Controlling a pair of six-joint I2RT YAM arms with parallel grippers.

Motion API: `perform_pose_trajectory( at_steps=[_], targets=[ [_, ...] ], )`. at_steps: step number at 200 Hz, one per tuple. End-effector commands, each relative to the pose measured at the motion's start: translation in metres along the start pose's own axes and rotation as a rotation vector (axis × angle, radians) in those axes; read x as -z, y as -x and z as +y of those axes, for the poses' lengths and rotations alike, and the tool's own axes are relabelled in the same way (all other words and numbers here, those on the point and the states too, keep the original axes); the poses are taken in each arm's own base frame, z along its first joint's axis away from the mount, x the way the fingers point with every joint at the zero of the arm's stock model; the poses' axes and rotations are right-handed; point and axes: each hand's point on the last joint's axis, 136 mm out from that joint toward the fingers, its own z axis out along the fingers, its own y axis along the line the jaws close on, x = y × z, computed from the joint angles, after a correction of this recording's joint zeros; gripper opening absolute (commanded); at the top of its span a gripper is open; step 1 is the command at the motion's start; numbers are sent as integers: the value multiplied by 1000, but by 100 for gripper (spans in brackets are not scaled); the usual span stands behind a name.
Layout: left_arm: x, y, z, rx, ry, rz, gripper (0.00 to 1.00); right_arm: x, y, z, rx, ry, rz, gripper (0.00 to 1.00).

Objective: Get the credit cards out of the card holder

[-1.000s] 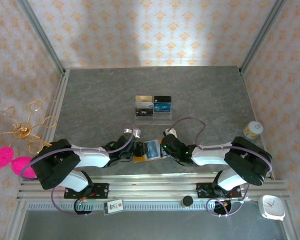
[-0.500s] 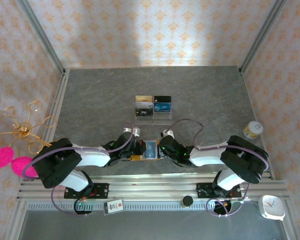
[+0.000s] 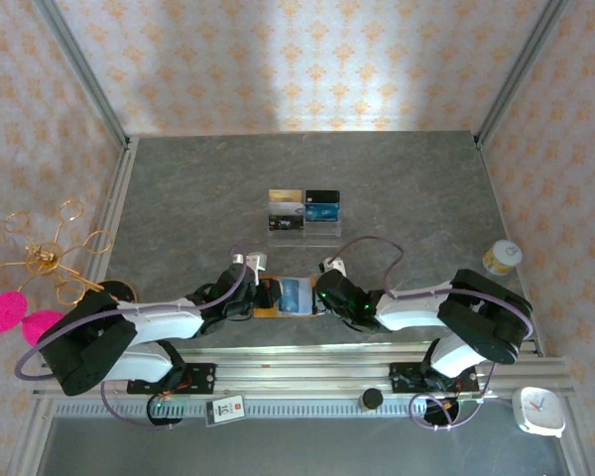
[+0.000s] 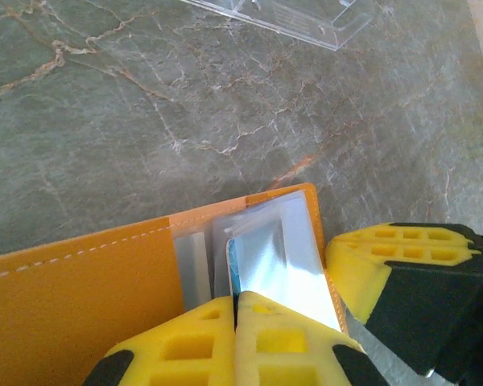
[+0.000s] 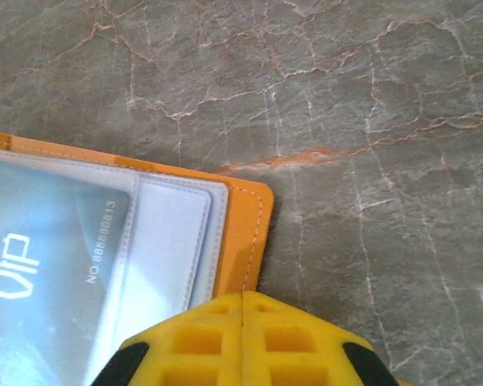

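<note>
We count one open tan-orange leather card holder [image 3: 270, 312] lying left-right, one light-blue plastic card [image 3: 296, 294] inside, five cards [image 3: 321, 210] at frame centre; left gripper [image 3: 266, 295] and right gripper [image 3: 319, 295] jaws pressed together.

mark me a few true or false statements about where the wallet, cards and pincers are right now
1. The card holder lies open on the table between the two pincers. True.
2. The right pincer has its jaws wide open. False: they are shut, at the holder's orange edge.
3. A VIP card sits in one of the holder's clear sleeves. True.
4. The clear stand is empty. False: several credit cards stand in it.
5. The left pincer hovers over the clear stand. False: it is down at the card holder, jaws shut.
</note>
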Motion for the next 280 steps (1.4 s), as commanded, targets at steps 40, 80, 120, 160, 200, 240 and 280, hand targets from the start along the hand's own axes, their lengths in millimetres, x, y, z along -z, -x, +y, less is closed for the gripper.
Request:
perform_pose_trajectory(
  at_steps=[40,80,120,160,200,240,280],
  targets=[
    [3,-20,13,-10,-7,60,0,24,13,17,109,65,-40,25],
    [-1,-16,5,-5,-45,56,0,26,20,46,179,174,-28,26],
    [2,-13,5,-5,-45,47,0,-2,-6,39,191,138,77,13],
    [1,-17,2,4,-67,64,0,-18,-29,32,167,119,149,2],
    [6,-22,6,21,-66,72,20,-22,-39,16,100,64,163,0],
    [12,-26,10,51,-69,68,22,-21,-37,12,89,44,151,0],
    [17,-26,1,74,-130,55,22,-22,-36,13,89,42,153,0]
  ],
)
